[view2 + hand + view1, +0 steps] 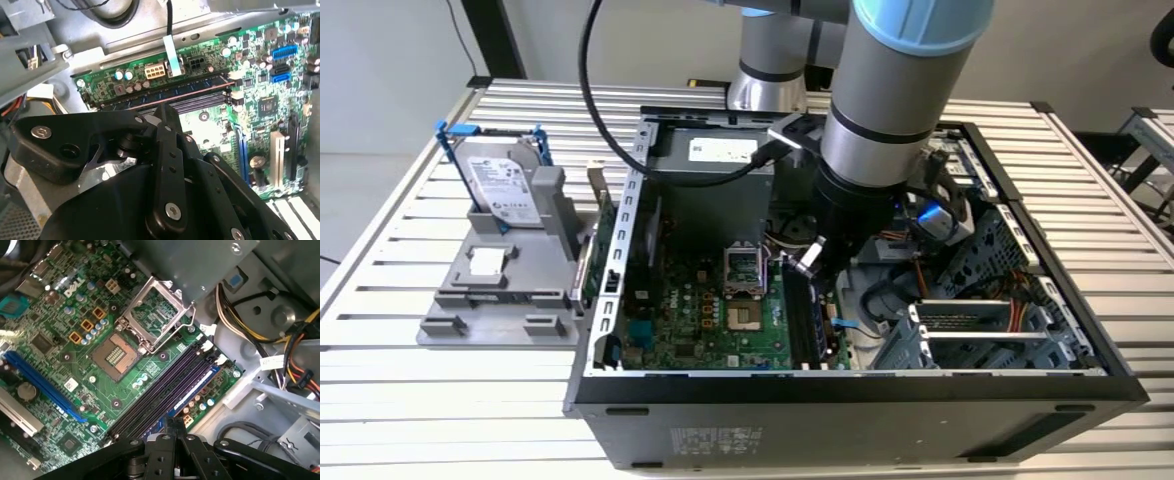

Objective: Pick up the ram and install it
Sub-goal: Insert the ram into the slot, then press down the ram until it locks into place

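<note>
In the exterior view we see the gripper (pixel 803 262) lowered into the open computer case (pixel 854 385) over the black memory slots (pixel 805 320). In the second wrist view, the ram (pixel 165 95) sits in a slot. In the first wrist view, the jaws look together, empty, above the slots.

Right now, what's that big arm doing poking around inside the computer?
A robot arm is reaching down into the open computer case. Its gripper is just above the memory slots on the motherboard. The ram appears to stand in the outermost slot, right by the gripper; whether it is fully seated is unclear. A hard drive stands in a holder outside.
</note>
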`<state>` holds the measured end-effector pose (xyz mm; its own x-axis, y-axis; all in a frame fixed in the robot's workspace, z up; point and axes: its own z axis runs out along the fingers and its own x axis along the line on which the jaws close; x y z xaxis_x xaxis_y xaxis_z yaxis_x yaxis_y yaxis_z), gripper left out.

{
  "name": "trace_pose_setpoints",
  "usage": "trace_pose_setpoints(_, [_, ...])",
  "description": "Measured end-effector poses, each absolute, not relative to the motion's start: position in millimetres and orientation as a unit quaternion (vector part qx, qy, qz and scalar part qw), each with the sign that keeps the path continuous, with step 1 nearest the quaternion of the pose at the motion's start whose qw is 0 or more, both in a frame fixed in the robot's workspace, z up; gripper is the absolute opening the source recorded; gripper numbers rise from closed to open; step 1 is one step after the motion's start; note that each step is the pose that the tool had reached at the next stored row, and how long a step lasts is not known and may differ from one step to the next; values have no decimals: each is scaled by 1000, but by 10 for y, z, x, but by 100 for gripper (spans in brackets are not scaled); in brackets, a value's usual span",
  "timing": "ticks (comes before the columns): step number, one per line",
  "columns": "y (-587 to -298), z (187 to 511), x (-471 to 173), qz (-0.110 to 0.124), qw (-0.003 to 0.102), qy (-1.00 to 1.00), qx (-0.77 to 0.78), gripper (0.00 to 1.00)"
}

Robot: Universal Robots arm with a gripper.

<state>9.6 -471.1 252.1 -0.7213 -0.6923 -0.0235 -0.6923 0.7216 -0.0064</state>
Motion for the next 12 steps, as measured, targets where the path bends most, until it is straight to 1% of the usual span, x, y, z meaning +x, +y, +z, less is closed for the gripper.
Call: trace_pose_setpoints(12, [-4711, 2521, 113, 3, 12, 895, -445, 0])
